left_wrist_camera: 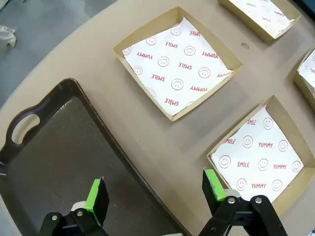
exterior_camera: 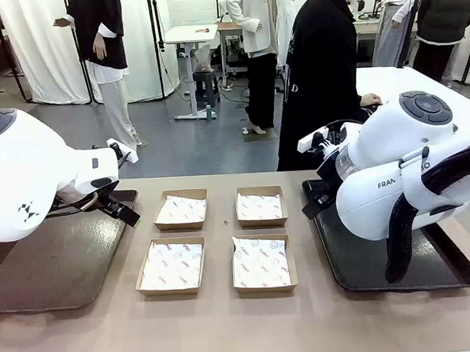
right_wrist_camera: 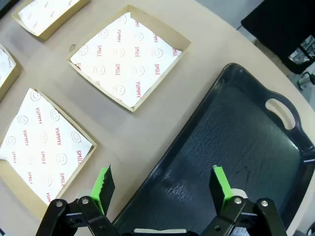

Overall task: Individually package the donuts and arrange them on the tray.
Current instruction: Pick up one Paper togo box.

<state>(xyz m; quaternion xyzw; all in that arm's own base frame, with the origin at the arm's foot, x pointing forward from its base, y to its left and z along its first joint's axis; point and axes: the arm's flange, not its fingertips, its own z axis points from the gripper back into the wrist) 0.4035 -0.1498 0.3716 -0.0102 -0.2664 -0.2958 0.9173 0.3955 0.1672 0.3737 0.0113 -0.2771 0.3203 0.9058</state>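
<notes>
Your left fingers (left_wrist_camera: 96,196) stand wide apart over the brown tray's (left_wrist_camera: 49,162) edge, your right fingers (right_wrist_camera: 220,185) wide apart over the black tray's (right_wrist_camera: 246,137) edge, both arms low above the desk (exterior_camera: 227,326); you cannot tell where the donuts are

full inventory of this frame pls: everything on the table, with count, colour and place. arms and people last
boxes: four, brown cardboard, shallow, two rows of two at the table's middle
paper liners: four, white with red print, one in each box
left tray: one, dark brown, with handles, robot's left end of the table
right tray: one, black, robot's right end
speck: one, dark, on the table between the two far boxes
table: one, tan
people: several, one in black standing at the far side, the others further back
left gripper: black, green pads, open, above the left tray's edge
right gripper: the same, open, above the right tray's edge
</notes>
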